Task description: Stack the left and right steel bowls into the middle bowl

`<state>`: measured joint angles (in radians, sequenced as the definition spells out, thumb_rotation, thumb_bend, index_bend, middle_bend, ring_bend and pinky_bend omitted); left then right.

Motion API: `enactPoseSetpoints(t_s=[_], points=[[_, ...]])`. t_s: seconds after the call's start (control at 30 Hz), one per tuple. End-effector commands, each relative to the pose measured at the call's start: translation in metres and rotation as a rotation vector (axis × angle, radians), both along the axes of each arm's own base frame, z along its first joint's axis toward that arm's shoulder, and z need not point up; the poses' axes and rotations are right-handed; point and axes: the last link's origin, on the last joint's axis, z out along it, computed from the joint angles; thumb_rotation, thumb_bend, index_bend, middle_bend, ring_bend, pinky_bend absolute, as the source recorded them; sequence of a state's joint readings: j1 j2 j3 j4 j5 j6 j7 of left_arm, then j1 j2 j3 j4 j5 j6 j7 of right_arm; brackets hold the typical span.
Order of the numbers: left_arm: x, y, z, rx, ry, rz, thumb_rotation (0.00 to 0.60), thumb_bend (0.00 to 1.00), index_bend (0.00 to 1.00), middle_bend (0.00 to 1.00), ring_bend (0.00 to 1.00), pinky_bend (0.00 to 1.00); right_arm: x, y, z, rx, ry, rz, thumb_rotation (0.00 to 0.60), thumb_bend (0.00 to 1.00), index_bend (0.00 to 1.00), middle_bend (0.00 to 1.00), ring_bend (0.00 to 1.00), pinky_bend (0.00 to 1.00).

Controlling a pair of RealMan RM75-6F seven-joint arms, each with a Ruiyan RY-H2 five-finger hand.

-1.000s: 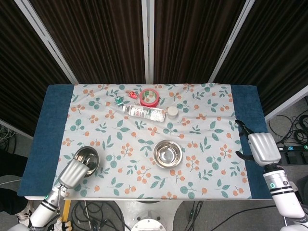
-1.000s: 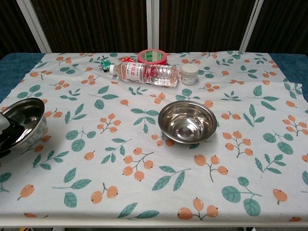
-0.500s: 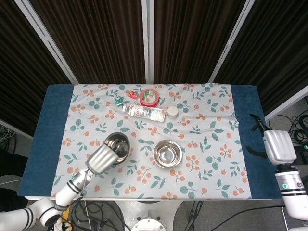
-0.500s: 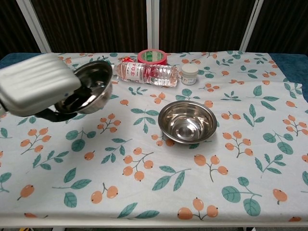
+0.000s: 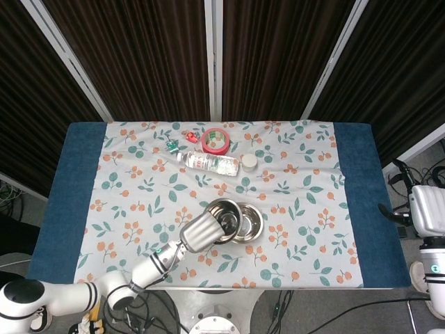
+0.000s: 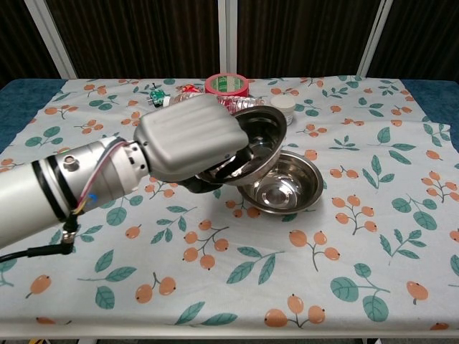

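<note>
Left hand: grasping left bowl; carried from table's left edge within one second.
Left bowl: tilted, over middle bowl; not yet nested.
Right hand: withdrawn off table's right edge; open and empty.
Right bowl: not visible.

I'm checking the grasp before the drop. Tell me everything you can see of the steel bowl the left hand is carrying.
The carried bowl is round, shiny, unpainted steel with a thin rolled rim and an empty, reflective inside. The left hand grips it at its near-left rim, dark fingers reaching inside. It is tilted, opening facing up and toward the camera, raised over the left rim of the middle bowl, which sits on the floral tablecloth. Whether the two bowls touch cannot be told.
</note>
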<state>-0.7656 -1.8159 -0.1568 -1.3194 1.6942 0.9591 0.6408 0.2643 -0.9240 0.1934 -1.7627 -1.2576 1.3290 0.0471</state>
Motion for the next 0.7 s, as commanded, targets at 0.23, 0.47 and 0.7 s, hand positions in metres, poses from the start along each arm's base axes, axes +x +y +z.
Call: enactPoseSetpoints(t_s=[0.23,0.47,0.7], points=[[0.03,0.005,-0.013,0.008,-0.009,-0.06,0.6,0.33,0.73,0.76,0.9,0.94,-0.009,-0.002,0.005,-0.011,-0.012,-0.02,0.6,0.13,0.11,0.38,0.87,0.83],[0.043,0.003,-0.029,-0.002,0.012,-0.093,0.6,0.33,0.73,0.76,0.9,0.94,-0.011,-0.001,0.008,-0.02,-0.021,-0.016,0.6,0.13,0.11,0.38,0.87,0.83],[0.035,0.015,-0.037,0.0,0.051,-0.08,0.6,0.32,0.72,0.75,0.9,0.94,-0.02,-0.002,0.014,-0.046,0.0,-0.04,0.6,0.13,0.11,0.38,0.87,0.83]])
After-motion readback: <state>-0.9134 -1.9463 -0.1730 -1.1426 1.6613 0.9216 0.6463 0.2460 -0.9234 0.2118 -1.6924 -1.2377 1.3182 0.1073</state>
